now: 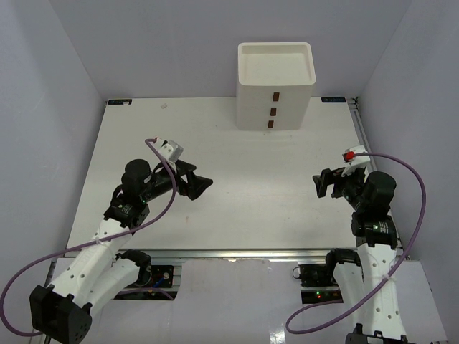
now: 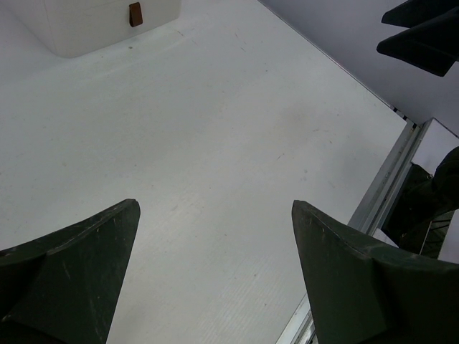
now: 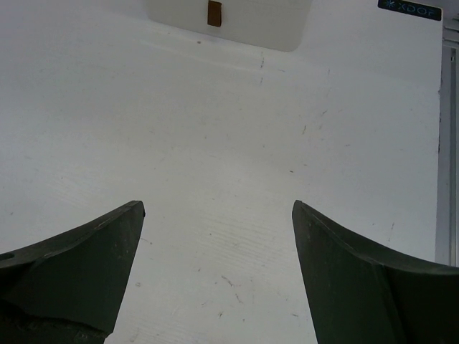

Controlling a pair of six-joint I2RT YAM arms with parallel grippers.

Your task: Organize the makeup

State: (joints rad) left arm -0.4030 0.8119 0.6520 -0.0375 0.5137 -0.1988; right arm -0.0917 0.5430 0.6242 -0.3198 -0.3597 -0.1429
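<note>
None of the makeup came into sight in any of the three views, so its look and place could not be told. Whether any of it lay inside the white three-drawer box (image 1: 276,93) was hidden as well.

That box stood at the far edge of the surface (image 1: 237,208), a little right of the middle, with three brown handles (image 1: 272,110) stacked down its front. Its open top tray seemed to be plain white, though the overhead view was too coarse there to be sure.

The left end effector (image 1: 201,185) hung above the left half of the surface, its fingers spread wide with nothing between them. The right end effector (image 1: 325,185) hung above the right half, near the right edge, likewise spread around nothing. The two were well apart.

Only the overhead view gave the whole box and both arms at once. The left wrist view showed the left end effector (image 2: 215,208) over bare surface, the box's lower corner (image 2: 93,32) with one handle (image 2: 135,13), the metal rail (image 2: 391,183) along the surface's edge and, at the top right, the dark fingers of the right end effector (image 2: 419,36). The right wrist view showed the right end effector (image 3: 216,206), the box's base (image 3: 244,29) with one handle (image 3: 214,13), fine scuffs on the surface and a dark label (image 3: 409,8) near the far right corner — scuffs the overhead view lost.
</note>
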